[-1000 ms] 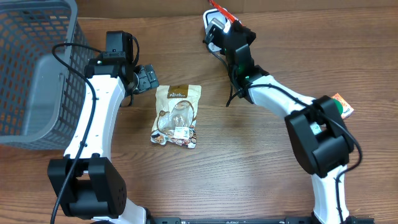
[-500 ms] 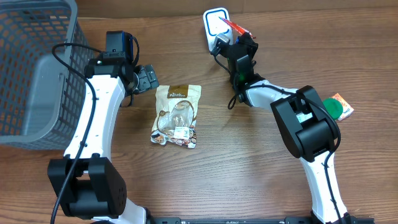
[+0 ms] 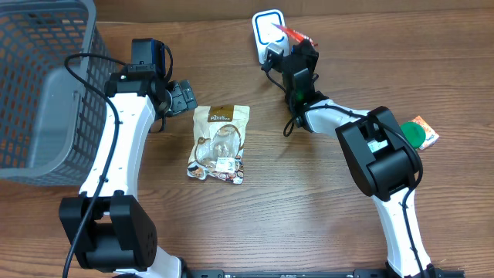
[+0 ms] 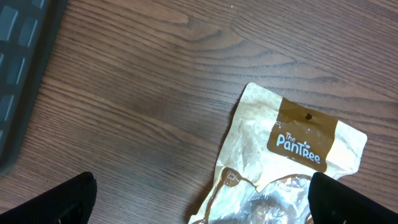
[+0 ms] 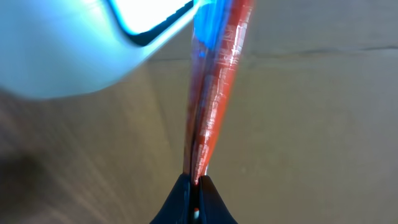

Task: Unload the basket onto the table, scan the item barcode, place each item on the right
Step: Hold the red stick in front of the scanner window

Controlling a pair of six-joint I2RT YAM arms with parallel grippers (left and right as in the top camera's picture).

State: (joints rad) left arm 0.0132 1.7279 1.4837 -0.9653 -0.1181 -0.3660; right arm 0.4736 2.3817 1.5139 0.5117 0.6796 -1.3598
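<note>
I count one scanner (image 3: 267,25), one red packet (image 5: 211,93), one beige pouch (image 3: 220,143) and one basket (image 3: 38,85). Right gripper (image 5: 194,185) is clenched on the red packet, which sits just beside the scanner's lit window. Left gripper (image 3: 182,96) is released, well left of the scanner. The pouch reads "The PanTree".

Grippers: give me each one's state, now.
Left gripper: open, holding nothing.
Right gripper: shut on the thin red packet.
</note>
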